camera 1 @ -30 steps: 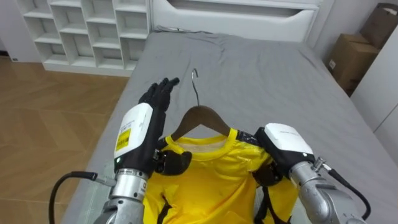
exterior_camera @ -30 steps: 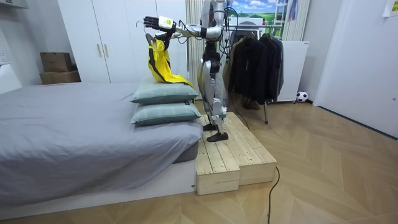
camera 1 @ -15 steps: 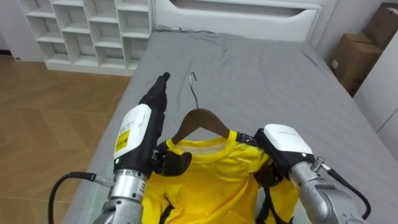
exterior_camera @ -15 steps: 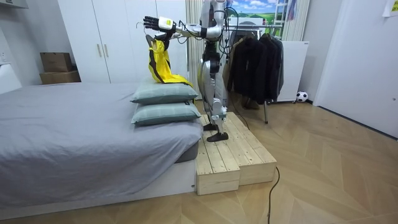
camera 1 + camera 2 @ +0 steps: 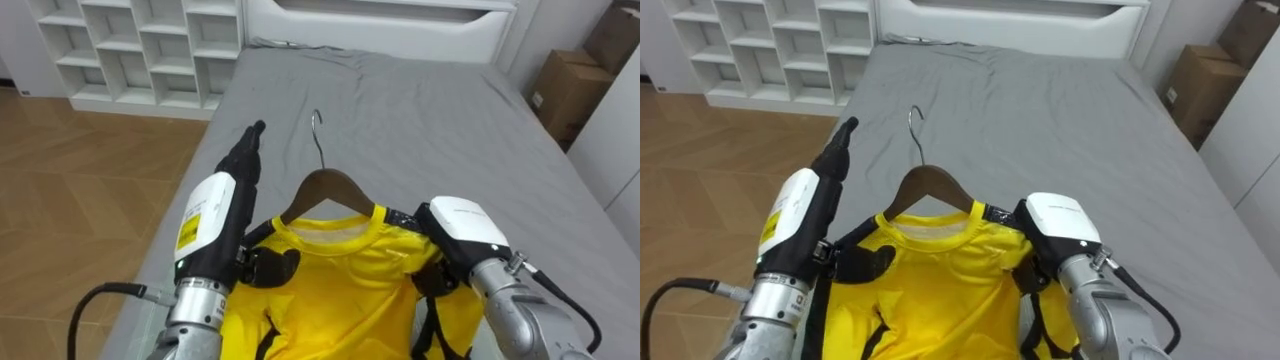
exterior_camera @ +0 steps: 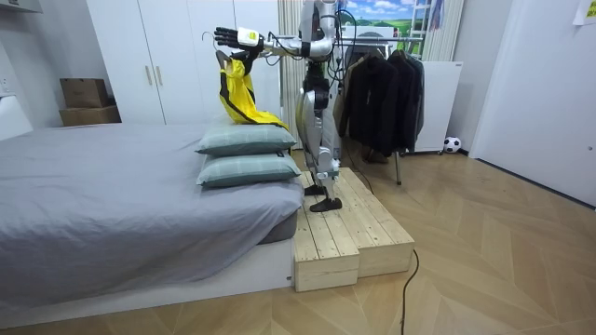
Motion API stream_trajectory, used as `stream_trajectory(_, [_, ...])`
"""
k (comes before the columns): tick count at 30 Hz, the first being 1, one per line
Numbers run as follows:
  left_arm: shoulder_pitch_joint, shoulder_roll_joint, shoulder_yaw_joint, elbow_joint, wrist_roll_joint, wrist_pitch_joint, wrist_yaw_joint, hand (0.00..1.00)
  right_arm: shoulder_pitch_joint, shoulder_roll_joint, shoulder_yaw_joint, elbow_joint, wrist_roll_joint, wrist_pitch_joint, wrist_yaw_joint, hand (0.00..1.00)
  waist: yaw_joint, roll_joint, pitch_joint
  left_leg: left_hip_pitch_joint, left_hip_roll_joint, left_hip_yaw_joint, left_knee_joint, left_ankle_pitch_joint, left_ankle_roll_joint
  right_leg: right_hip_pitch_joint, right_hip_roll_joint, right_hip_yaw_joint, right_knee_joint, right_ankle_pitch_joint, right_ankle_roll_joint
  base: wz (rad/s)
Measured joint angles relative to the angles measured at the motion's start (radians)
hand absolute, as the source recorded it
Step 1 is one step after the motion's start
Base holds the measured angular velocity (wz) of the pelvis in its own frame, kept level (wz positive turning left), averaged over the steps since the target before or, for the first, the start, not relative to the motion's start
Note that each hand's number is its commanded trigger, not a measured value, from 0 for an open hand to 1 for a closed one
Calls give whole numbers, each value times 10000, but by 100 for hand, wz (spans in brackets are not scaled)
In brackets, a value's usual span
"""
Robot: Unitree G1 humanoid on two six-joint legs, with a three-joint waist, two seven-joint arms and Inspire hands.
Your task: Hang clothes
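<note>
A yellow shirt (image 5: 340, 285) hangs on a wooden hanger (image 5: 325, 186) whose metal hook (image 5: 316, 130) points away from me, held up over the grey bed (image 5: 430, 110). My left hand (image 5: 232, 190) is at the shirt's left shoulder, fingers straight and edge-on, thumb against the cloth. At the shirt's right shoulder my right hand (image 5: 458, 228) has dark fingers curled onto the cloth by the collar. In the room view I stand on a wooden platform (image 6: 349, 233) beside the bed, both arms raised, the shirt (image 6: 237, 93) dangling above the pillows.
Two grey-green pillows (image 6: 247, 154) lie stacked under the shirt. A clothes rack with dark garments (image 6: 382, 88) stands behind me. White cube shelves (image 5: 140, 45) are at the far left, a cardboard box (image 5: 565, 90) at the far right, a white headboard (image 5: 380, 25) beyond the bed.
My left hand has turned from fingers spread flat to straight and edge-on. The shirt and hanger stay about where they were.
</note>
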Motion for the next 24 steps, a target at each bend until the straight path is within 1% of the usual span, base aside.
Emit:
stream_trajectory(3, [49,13,323,-1,-51,-9,226,0,1,-1,-327,-5,12,-22,-212,100,-12,41,-26,15,-1,2,34,0,0,-8,-8,-18,18,0,0,0])
stream_trajectory(5, [144,18,577,-1,-346,-34,452,0,34,-11,-512,-35,29,-24,-440,100,-11,112,-87,30,6,-5,32,0,0,4,-13,-36,18,1,1,0])
stream_trajectory(6, [241,18,783,0,-618,-39,605,0,112,-47,-588,-103,107,-34,-633,100,-8,173,-132,47,6,-21,30,0,0,16,-17,-48,19,1,1,0])
stream_trajectory(7, [284,2,983,-1,-747,-41,706,0,308,-51,-765,-240,105,-67,-801,100,3,209,-157,74,5,-18,21,0,0,33,-15,-55,19,1,1,0])
stream_trajectory(8, [288,-27,1127,-1,-785,-41,714,0,407,-51,-863,-270,105,-114,-857,100,27,217,-161,96,6,-13,15,0,0,48,-13,-55,17,1,1,0])
stream_trajectory(10, [300,-52,1752,-4,-897,-43,883,0,802,-52,-1213,-373,103,-215,-940,100,39,223,-160,179,17,-21,15,0,0,136,-4,-72,17,1,0,0])
stream_trajectory(11, [301,-52,1893,-4,-1017,-45,915,0,942,-57,-1314,-441,103,-215,-949,100,32,224,-161,191,17,-26,15,0,0,154,-6,-89,18,0,0,0])
stream_trajectory(13, [378,-48,2405,-6,-1202,-44,1070,0,1302,-82,-1631,-562,115,-209,-1026,100,39,226,-161,196,9,-25,15,0,0,143,-12,-68,66,0,0,-2])
stream_trajectory(14, [433,-47,2532,-6,-1203,-44,1072,0,1343,-130,-1663,-563,151,-209,-1027,100,41,233,-163,197,10,-11,15,0,0,127,-13,-42,106,-1,0,-10])
stream_trajectory(16, [700,-44,2942,-7,-1222,-45,1089,0,1569,-389,-1852,-756,413,-209,-1040,100,48,245,-165,239,3,67,15,0,1,146,-18,36,158,-5,4,-9])
stream_trajectory(18, [922,-45,3222,-3,-1428,-47,1118,0,1761,-469,-2072,-1013,499,-214,-1157,100,49,249,-162,303,1,108,11,0,1,193,-19,76,162,-7,6,-5])
stream_trajectory(20, [1143,-45,3501,41,-1848,-68,1292,0,1773,-470,-2321,-1085,500,-241,-1290,100,-9,260,-157,341,0,99,16,-1,2,246,-20,82,157,-17,10,-2])
stream_trajectory(22, [1272,-45,3763,351,-2849,-105,1481,0,1778,-472,-2690,-1095,485,-217,-1527,100,1,296,-159,375,-18,69,14,-2,2,291,-23,86,164,-51,20,6])
stream_trajectory(24, [1347,-55,4008,787,-3182,-145,1550,0,1778,-475,-2876,-1134,487,-216,-1656,100,50,324,-163,379,-10,90,8,-2,2,267,-9,129,183,-61,11,0])
